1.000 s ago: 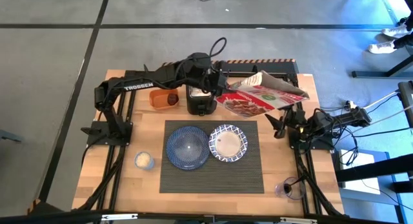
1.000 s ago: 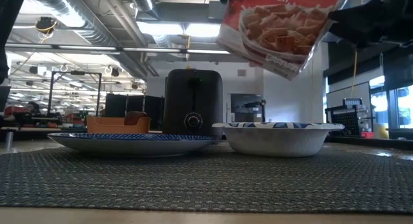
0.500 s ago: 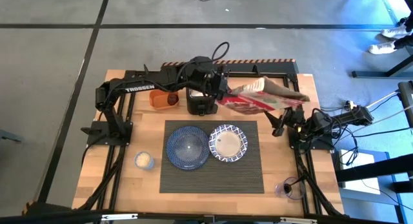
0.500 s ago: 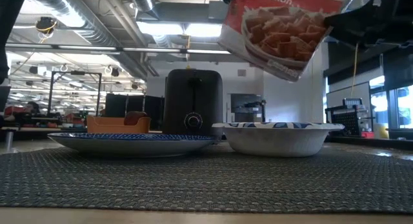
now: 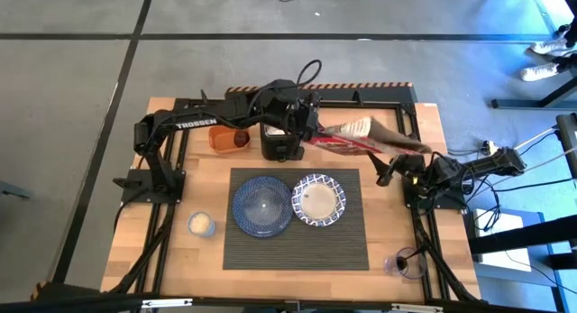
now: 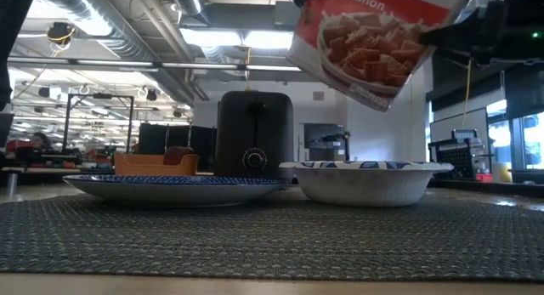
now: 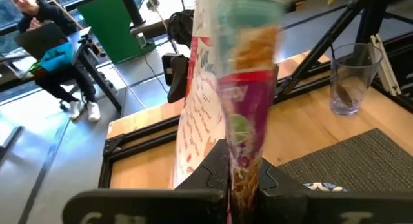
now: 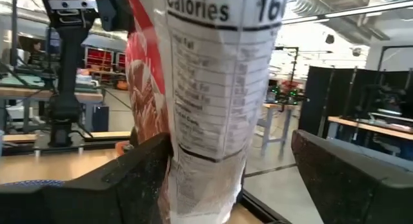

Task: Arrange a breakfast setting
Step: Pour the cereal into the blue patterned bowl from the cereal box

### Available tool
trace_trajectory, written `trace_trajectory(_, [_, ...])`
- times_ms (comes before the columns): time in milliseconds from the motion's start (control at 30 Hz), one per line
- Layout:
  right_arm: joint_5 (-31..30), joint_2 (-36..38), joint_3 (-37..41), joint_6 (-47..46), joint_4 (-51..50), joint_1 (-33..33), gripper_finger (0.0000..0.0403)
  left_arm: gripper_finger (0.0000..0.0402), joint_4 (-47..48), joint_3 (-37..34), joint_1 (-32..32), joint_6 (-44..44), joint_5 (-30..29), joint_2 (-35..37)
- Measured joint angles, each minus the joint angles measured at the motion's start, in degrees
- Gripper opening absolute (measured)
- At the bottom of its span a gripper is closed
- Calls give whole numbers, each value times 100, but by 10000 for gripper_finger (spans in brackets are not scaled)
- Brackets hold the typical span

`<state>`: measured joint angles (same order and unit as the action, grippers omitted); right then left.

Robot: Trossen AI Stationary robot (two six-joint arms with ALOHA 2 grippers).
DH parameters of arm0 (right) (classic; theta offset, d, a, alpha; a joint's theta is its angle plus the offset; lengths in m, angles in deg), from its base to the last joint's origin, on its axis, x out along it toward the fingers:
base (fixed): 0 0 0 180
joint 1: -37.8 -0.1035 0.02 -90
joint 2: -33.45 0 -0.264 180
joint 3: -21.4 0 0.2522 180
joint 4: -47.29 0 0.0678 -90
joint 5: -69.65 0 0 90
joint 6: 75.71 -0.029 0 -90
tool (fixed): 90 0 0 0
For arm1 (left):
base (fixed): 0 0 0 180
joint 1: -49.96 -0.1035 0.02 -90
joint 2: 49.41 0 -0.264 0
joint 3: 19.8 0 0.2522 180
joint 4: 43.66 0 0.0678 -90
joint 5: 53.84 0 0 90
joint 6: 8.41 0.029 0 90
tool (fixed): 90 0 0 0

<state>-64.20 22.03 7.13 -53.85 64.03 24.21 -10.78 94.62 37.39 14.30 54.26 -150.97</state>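
A red-and-white cereal bag (image 5: 356, 137) hangs in the air behind the blue-and-white bowl (image 5: 318, 201), above the table's back right. My left gripper (image 5: 311, 128) is shut on its left end, beside the black toaster (image 5: 279, 143). My right gripper (image 5: 394, 169) is open at the bag's right end; in the right wrist view the bag (image 8: 213, 88) stands between its spread fingers. The bowl and the dark blue plate (image 5: 261, 207) rest on the dark ribbed placemat (image 5: 297, 250). The spoon stands in the clear glass; the jar does not show. My left gripper pinches the bag's end (image 7: 242, 162) between its two fingers, coming level from the table's left and lying along the bag. The bag is lifted clear, turned on edge, and reaches away toward the table's right. My right gripper has the bag's other end (image 8: 193, 179) close against one finger (image 8: 151, 169); whether they touch, I cannot tell.
An orange tub (image 5: 230, 139) with something dark in it stands left of the toaster. A small white cup (image 5: 201, 225) stands left of the placemat. A clear glass (image 5: 403, 262) stands at the table's near right corner. A person sits in the room beyond, in the left wrist view (image 7: 45, 30).
My right gripper has turned a little. The cereal bag has turned from tilted to more upright, and shows much narrower from above. It stays clear of the table.
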Motion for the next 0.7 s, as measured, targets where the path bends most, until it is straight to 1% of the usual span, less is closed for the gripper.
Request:
trace_trajectory(67, [91,0,0,18,-31,13,315,0,39,0,15,-2,-16,0])
trace_trajectory(233, [1407,-7,0,23,274,12,314,0,-68,0,31,-6,134,0])
trace_trajectory(267, [1498,-48,0,3,353,14,314,0,-97,0,32,-9,128,0])
trace_trajectory(400, [1558,-330,-2,-177,452,137,305,0,-215,-2,28,-9,112,0])
trace_trajectory(533, [1923,-731,-2,-409,671,424,269,0,-417,-2,28,-9,110,0])
trace_trajectory(600, [2200,-932,-3,-500,811,578,242,0,-401,-2,28,-15,95,2])
trace_trajectory(700, [2380,-1231,-105,-623,834,771,194,0,-378,-2,26,-53,22,10])
